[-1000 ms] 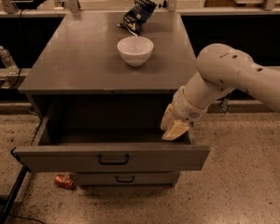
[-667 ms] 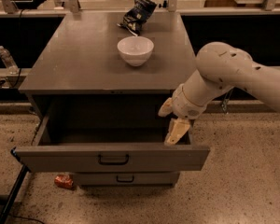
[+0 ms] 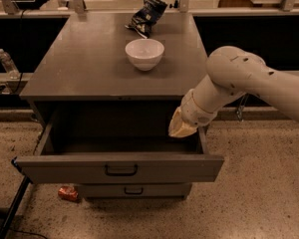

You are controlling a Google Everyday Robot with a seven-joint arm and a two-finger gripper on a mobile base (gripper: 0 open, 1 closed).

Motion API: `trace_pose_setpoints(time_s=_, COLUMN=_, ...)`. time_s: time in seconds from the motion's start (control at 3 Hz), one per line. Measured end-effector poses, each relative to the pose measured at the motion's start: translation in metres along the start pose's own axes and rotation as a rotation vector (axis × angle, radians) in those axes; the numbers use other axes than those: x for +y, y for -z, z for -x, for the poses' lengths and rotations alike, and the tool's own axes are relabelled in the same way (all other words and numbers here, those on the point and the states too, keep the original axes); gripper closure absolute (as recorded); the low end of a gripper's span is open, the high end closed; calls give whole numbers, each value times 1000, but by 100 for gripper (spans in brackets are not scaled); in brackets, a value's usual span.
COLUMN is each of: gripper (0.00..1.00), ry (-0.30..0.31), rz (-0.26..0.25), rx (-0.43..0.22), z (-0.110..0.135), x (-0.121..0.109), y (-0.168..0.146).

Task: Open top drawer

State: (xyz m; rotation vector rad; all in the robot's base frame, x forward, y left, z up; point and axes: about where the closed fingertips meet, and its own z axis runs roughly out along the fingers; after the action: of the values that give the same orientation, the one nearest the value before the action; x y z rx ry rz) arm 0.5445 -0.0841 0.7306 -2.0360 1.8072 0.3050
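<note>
The top drawer [image 3: 65,167] of the grey cabinet [image 3: 89,68] stands pulled far out, its flat front panel towards me with a small dark bar handle [image 3: 121,170] in the middle. The inside of the drawer is dark and looks empty. My gripper [image 3: 182,126], with yellowish tips on a white arm [image 3: 239,78], hangs over the drawer's right rear corner, just under the cabinet top's front edge. It is well back from the handle and holds nothing that I can see.
A white bowl [image 3: 144,54] and a dark snack bag [image 3: 147,15] sit on the cabinet top. A lower drawer [image 3: 133,189] is closed beneath. A red can [image 3: 68,193] lies on the floor at the left, by a black pole [image 3: 12,203]. A water bottle [image 3: 7,63] stands far left.
My gripper has stayed at about the same height and shifted slightly left at the drawer's right rear corner. The drawer has stayed pulled out in the same place.
</note>
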Motion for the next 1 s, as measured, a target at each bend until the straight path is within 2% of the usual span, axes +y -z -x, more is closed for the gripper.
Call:
trace_pose_setpoints(time_s=0.33, gripper=99, ry=14, rz=-1, rx=-17, z=0, x=5, y=-13)
trace_pose_setpoints(time_s=0.67, gripper=100, ry=48, rz=-16, rx=-68, z=4, x=11, y=-34)
trace_pose_setpoints(time_s=1.0, gripper=100, ry=67, rz=-32, rx=-87, z=8, x=11, y=-42)
